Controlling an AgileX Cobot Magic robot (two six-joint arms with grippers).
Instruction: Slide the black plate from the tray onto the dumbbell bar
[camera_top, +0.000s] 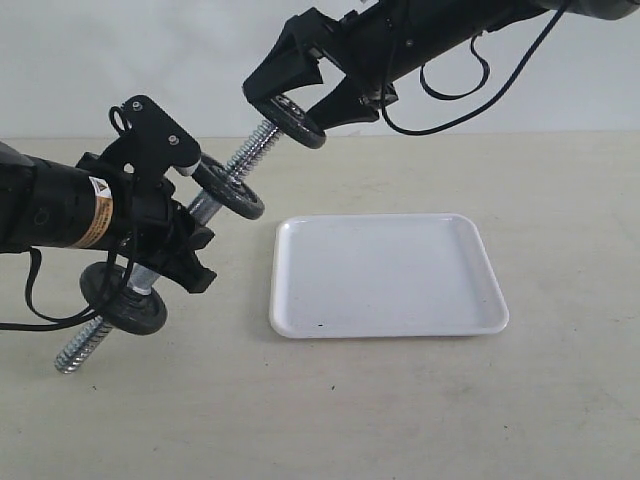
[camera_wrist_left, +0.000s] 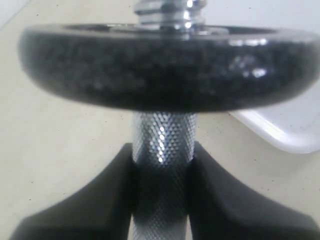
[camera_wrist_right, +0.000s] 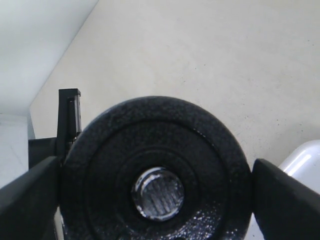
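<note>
My left gripper (camera_top: 160, 240) is shut on the knurled middle of the dumbbell bar (camera_top: 255, 145) and holds it tilted above the table. The fingers (camera_wrist_left: 115, 190) clamp the bar (camera_wrist_left: 162, 135) from both sides. My right gripper (camera_top: 300, 100) is shut on a black plate (camera_top: 298, 122) at the bar's upper threaded end. In the right wrist view the plate (camera_wrist_right: 200, 150) fills the gap between the fingers (camera_wrist_right: 280, 195). The bar's end (camera_wrist_right: 157, 194) shows inside the plate's centre hole. The white tray (camera_top: 390, 275) lies on the table with nothing in it.
Two other black plates sit on the bar: one just above the left gripper (camera_top: 228, 187), close in front of the left wrist camera (camera_wrist_left: 170, 65), and one below it (camera_top: 125, 298). A corner of the tray (camera_wrist_left: 290, 135) shows behind. Black cables hang from both arms.
</note>
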